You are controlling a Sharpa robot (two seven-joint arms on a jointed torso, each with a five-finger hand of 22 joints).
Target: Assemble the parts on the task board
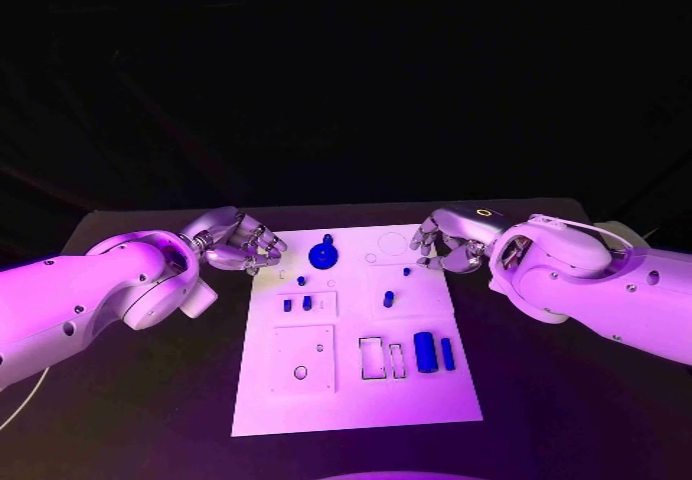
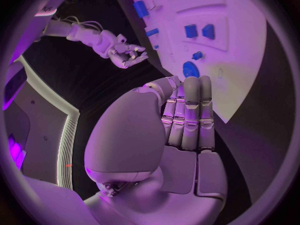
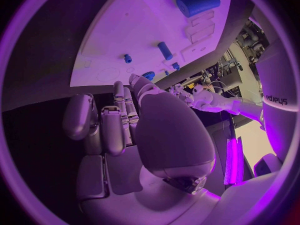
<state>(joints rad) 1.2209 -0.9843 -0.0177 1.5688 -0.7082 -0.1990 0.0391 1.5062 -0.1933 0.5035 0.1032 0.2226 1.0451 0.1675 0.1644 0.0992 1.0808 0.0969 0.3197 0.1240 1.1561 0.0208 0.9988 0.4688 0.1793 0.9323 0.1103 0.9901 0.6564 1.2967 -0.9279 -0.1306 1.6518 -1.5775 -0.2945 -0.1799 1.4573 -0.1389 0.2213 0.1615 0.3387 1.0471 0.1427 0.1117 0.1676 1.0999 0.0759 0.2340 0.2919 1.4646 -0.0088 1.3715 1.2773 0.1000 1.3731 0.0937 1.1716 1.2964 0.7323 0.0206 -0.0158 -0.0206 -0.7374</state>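
Task board (image 1: 356,400) lies flat mid-table, long axis running 12 to 6. Blue parts sit on it: round knob part (image 1: 325,256) at about 11 o'clock on the board, two small blocks (image 1: 299,303) below it, small peg (image 1: 389,298) near centre, big cylinder (image 1: 426,349) with a slimmer bar (image 1: 447,351) at about 4 o'clock.

Left hand (image 1: 238,241) hovers just off the board's 10 o'clock corner, fingers curled in, holding nothing. Right hand (image 1: 450,243) hovers at the 2 o'clock corner, fingers bent; probably empty, but the palm side is hidden.

The parts look like light, rigid, smooth plastic, so likely slippery. Best to pinch the cylinder across its round sides at mid-length and the small blocks across their flat faces.
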